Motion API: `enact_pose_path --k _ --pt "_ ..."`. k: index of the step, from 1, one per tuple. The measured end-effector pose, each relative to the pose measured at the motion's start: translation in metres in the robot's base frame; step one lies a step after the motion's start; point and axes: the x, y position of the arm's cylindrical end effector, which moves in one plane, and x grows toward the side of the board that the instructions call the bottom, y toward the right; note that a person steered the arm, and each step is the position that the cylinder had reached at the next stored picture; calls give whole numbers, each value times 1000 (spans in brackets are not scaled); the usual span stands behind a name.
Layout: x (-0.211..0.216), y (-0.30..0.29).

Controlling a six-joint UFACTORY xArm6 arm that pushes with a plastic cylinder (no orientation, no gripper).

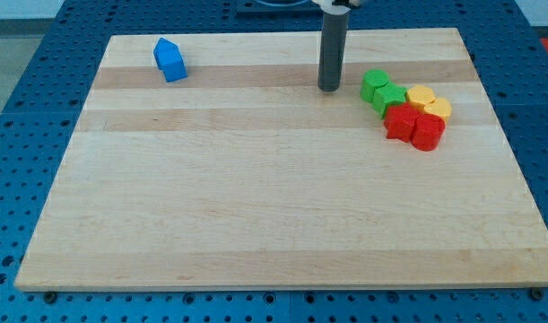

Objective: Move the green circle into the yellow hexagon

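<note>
My tip (pixel 328 88) sits just left of green circle (pixel 374 83), w/ rounded top.

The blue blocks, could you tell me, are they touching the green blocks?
No, the two blue blocks sit together at the view's upper left, far from the green blocks.

Board: pale wooden table top (pixel 256 197), planks running left to right, bare over most of its surface.
Surround: blue perforated base plate (pixel 40 108), showing on all sides of the board.
Blue blocks: two, a cube and a triangle, far left of the board, touching each other, well apart from the other blocks.
Red blocks: two (pixel 414 126), touching each other, far right, at the near edge of the cluster; exact shapes unclear.
Second green block (pixel 390 97): angular, inside the same cluster, touching the red pair.
</note>
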Motion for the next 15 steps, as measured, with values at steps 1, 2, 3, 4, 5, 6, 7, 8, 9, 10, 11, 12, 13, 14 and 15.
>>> enact_pose_path --k 1,2,3,4,5,6,7,8,9,10,11,12,13,14,15 --pt "6 17" --pt "9 40" --pt "5 54" --pt "-8 59" --pt "-14 69" --pt "-14 87" --pt "-14 91" --pt "-25 98" --pt "-24 109" --pt "-16 111" --pt "0 111" --pt "7 112" --pt "5 111" --pt "5 111" --pt "0 111"
